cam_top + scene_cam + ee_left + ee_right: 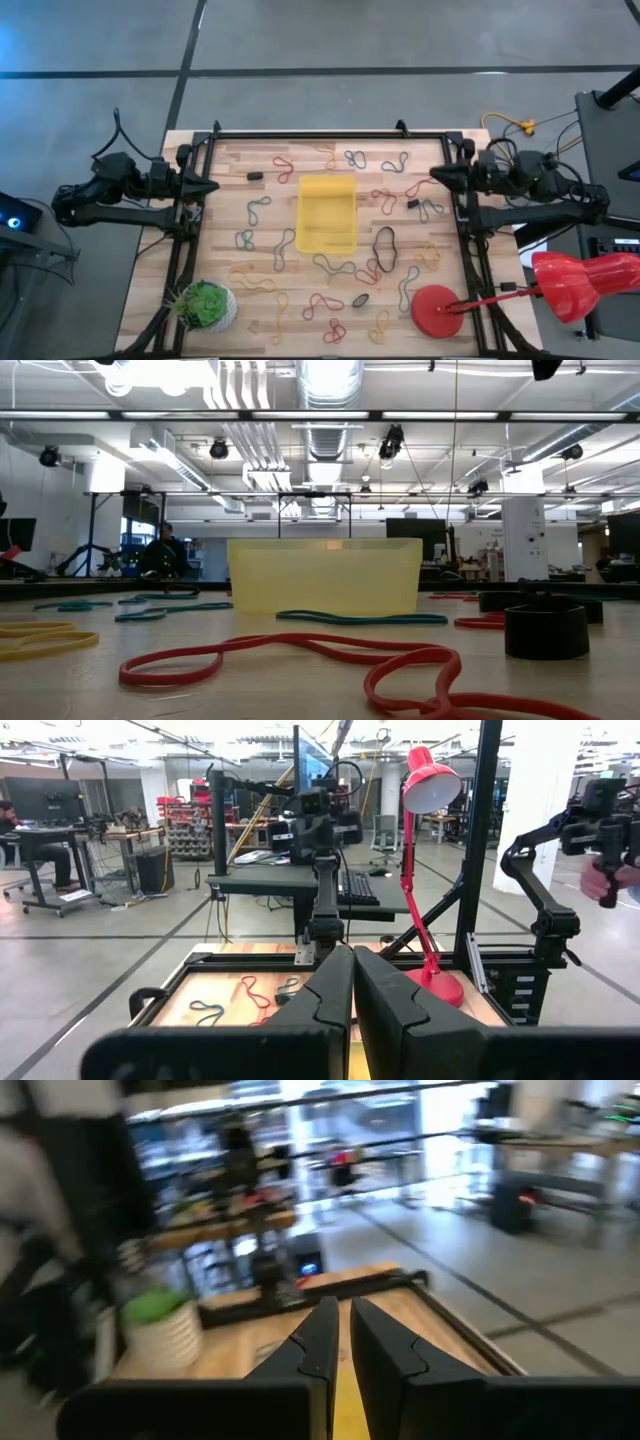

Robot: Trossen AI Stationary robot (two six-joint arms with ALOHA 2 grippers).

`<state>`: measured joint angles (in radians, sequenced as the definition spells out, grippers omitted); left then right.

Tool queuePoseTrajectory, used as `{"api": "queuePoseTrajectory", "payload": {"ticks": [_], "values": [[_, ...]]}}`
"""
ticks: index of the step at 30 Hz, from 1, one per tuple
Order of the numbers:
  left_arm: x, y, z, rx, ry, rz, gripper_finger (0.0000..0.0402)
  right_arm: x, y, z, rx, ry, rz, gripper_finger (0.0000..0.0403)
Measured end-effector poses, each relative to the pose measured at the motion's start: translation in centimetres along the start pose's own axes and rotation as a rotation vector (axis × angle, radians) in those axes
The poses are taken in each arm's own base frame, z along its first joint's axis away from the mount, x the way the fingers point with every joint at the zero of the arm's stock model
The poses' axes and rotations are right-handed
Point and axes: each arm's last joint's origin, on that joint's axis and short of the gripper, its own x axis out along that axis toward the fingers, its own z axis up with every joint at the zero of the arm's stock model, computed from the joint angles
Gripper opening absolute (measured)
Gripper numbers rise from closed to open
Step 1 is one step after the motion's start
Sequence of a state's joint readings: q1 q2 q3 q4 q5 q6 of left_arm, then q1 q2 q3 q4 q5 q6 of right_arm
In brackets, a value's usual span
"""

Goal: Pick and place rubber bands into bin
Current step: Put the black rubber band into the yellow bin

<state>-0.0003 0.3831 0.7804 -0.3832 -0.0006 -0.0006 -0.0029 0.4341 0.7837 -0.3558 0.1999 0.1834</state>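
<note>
While rubber bands (pixel 385 247) lie scattered around the yellow bin (pixel 327 214), the left gripper (pixel 212 186) and right gripper (pixel 436 174) wait at the table's side edges, fingers pressed together, empty.

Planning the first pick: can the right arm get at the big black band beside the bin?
Probably yes. The black band lies flat on bare wood right of the bin, nothing on it. The right gripper, shut, waits at the table's right edge, on that side.
</note>
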Motion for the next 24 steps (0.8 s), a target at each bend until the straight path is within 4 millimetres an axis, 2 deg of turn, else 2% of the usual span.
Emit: {"api": "queuePoseTrajectory", "payload": {"ticks": [3, 10, 20, 24], "values": [[0.0, 0.0, 0.0, 0.0, 0.0, 0.0, 0.0, 0.4, -0.2, 0.1, 0.038, -0.016, -0.081, 0.0022], [0.0, 0.0, 0.0, 0.0, 0.0, 0.0, 0.0, 0.8, 0.0, 0.4, 0.118, -0.047, -0.08, 0.0022], [0.0, 0.0, 0.0, 0.003, -0.001, 0.0, 0.0, 0.9, 0.0, 0.4, 0.115, -0.047, -0.081, 0.0022], [0.2, 0.0, 1.7, 0.104, -0.176, 0.012, 0.0, 1.1, 0.0, 0.3, 0.108, -0.038, -0.083, 0.0022]]}}
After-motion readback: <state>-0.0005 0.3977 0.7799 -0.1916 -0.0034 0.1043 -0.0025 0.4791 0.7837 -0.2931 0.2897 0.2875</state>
